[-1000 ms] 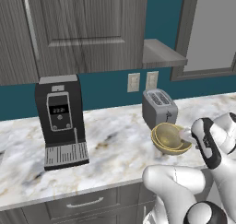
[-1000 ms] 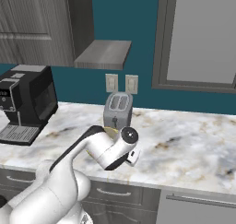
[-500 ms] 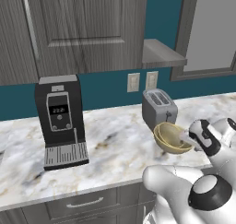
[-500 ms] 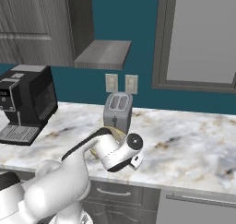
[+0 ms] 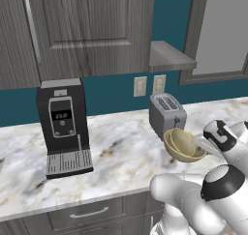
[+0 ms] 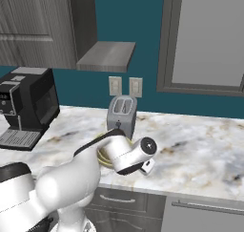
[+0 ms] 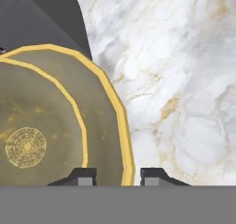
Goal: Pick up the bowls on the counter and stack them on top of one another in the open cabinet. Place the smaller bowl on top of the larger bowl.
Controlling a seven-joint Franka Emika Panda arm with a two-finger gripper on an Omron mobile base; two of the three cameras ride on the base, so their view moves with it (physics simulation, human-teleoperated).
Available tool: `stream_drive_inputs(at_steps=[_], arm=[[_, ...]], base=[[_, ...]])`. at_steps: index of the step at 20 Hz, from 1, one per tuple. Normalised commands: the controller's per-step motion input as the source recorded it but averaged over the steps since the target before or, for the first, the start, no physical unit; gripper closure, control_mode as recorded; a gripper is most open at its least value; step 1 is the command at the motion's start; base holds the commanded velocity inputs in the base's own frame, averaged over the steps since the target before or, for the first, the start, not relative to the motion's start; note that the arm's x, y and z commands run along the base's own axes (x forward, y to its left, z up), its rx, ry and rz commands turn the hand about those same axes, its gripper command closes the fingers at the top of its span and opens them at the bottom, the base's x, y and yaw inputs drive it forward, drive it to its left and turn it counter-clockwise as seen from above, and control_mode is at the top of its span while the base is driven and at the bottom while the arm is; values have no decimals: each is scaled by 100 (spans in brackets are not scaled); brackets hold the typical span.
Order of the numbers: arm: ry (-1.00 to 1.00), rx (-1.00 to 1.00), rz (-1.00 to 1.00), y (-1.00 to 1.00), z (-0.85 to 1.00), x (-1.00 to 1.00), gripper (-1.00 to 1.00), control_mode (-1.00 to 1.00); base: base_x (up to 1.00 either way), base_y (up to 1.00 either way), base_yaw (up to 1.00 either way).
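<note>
Marble counter (image 5: 121, 147); pincer (image 7: 118, 174) straddles bowl (image 5: 181, 144) rim (tilted).

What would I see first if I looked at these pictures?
Probably the olive-yellow bowl on the marble counter, right in front of the silver toaster, with the white arm's tool straddling its pale rim. Next, the black coffee machine standing further left on the counter, under the grey cabinets.

Marble counter (image 5: 121, 147) — toaster (image 5: 166, 114), coffee machine (image 5: 63, 125)
</note>
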Motion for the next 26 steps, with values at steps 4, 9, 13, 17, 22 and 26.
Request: stream_drive_inputs(at_steps=[4, 9, 13, 17, 22, 26], arm=[[0, 0, 0, 0, 0, 0, 100, -100], [0, 0, 0, 0, 1, 4, 100, -100], [1, 0, 0, 0, 31, 1, 100, -100], [0, 1, 0, 0, 75, -8, 100, -100], [3, 0, 7, 0, 93, -38, 100, -100], [9, -5, 17, 6, 59, -73, 100, -100]], base=[[0, 0, 0], [0, 0, 0], [0, 0, 0], [0, 0, 0], [0, 0, 0], [0, 0, 0]])
